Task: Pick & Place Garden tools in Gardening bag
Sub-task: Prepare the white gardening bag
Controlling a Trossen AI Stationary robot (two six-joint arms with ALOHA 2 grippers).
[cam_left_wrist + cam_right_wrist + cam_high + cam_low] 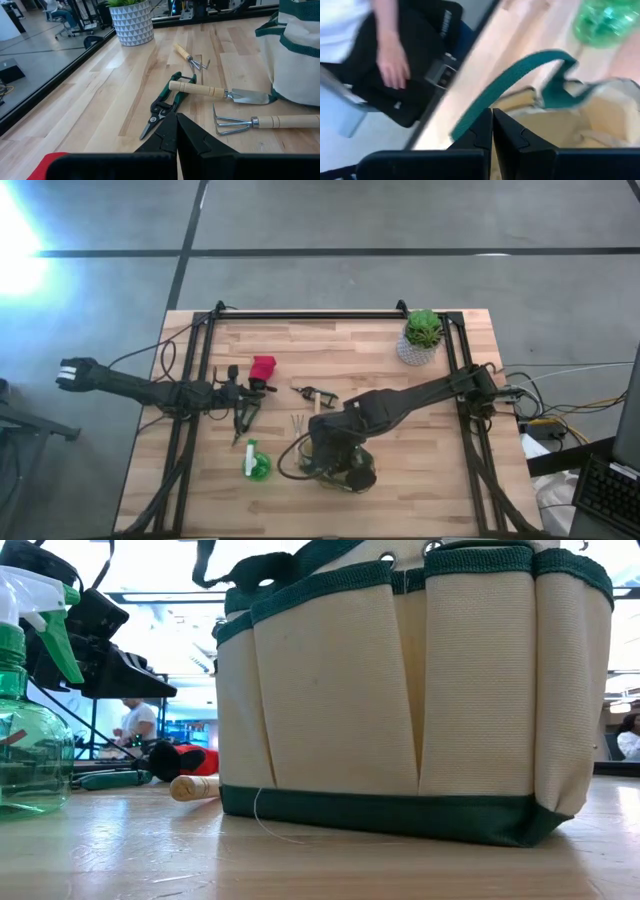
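Gardening bag [400, 700]: you read no writing | right hand [491, 127] pinched shut above its mouth | left hand [177, 132] shut, pruners [162, 102] at 12 o'clock.

Light wooden counter [400, 430] framed by a black rail [300, 314]. Plant [423, 328] in a white patterned pot [131, 22] near the counter's far right corner, close to the rail. Beyond the counter: grey floor [400, 220], person [135, 723] seated, another's hand [390, 67] near the counter's edge.
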